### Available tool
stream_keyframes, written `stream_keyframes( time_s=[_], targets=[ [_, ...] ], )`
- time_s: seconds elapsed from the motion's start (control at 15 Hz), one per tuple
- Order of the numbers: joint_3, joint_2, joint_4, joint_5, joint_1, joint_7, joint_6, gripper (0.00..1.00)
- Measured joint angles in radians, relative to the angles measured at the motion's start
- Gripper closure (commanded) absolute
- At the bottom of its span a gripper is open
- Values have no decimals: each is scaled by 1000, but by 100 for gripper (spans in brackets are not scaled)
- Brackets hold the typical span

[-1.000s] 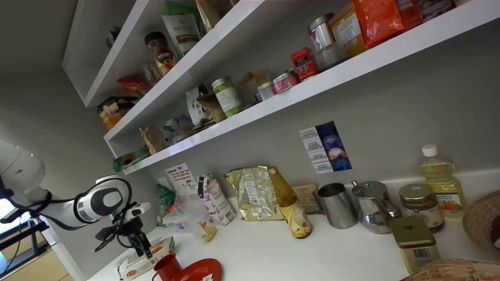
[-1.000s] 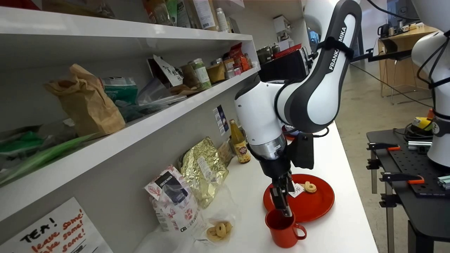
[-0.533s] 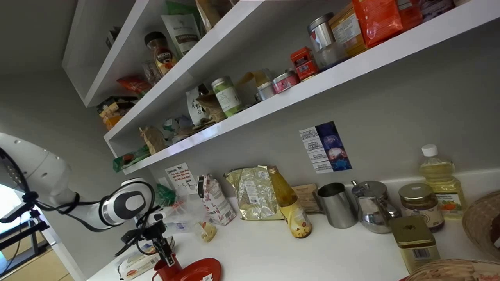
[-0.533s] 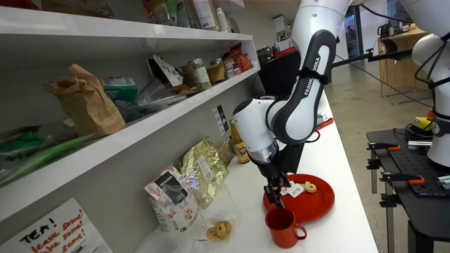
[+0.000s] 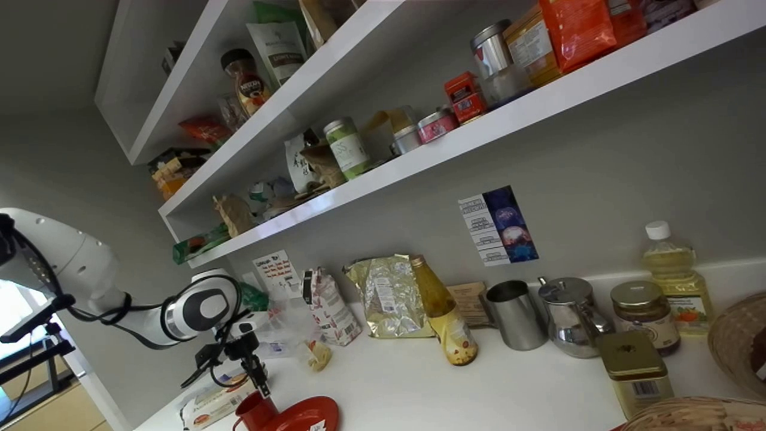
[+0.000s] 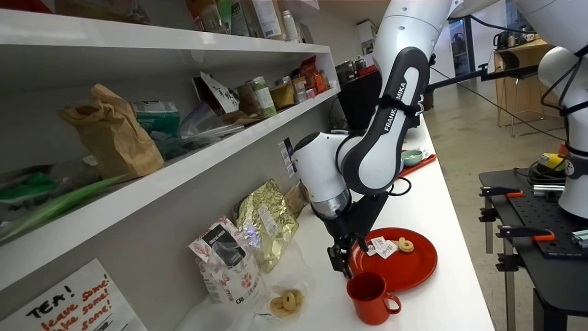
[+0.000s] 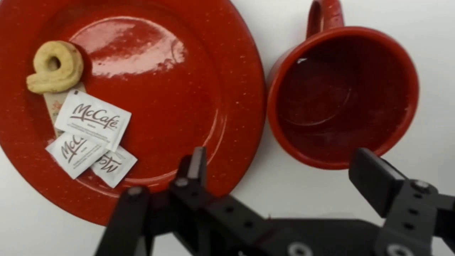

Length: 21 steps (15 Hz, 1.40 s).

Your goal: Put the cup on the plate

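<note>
The small red cup [image 6: 373, 307] stands upright and empty on the white counter, also in an exterior view [image 5: 256, 410] and the wrist view [image 7: 341, 85]. Its handle points to the wrist view's top. The red plate [image 6: 411, 276] lies close beside it, also in an exterior view [image 5: 302, 414] and the wrist view [image 7: 241, 89]; I cannot tell if they touch. My gripper [image 7: 279, 154] is open and empty. In the wrist view one finger overlaps the plate's edge and the other overlaps the cup's near rim. In both exterior views the gripper [image 6: 342, 271] [image 5: 261, 389] hangs just above and beside the cup.
The plate holds a ring-shaped cookie [image 7: 67, 76] and several McCafé sachets [image 7: 93, 117]. Along the wall are a gold foil bag [image 6: 266, 225], a patterned paper bag [image 6: 229, 266] and a bag of cookies [image 6: 288, 302]. A white shelf [image 6: 206, 161] runs above the counter.
My gripper has moved closer to the cup, leftward toward the wall in one exterior view and rightward in another. The cup and plate have not moved.
</note>
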Motion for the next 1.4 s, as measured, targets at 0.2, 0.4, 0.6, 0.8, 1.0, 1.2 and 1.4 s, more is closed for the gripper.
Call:
stream_keyframes(
  time_s=[0.2,0.4,0.6,0.8,1.0,1.2,1.4],
  targets=[
    [23,1,10,0,28,44,-1,0],
    [28,8,11,0,37,50,-1,0],
    [19,23,11,-2,31,50,-1,0],
    [4,42,11,-2,24,50,-1,26],
    [0,56,11,-2,13,41,-1,37],
    [0,65,11,-2,5,41,-1,62],
    [-2,71,11,-2,-2,41,-1,84]
  ],
)
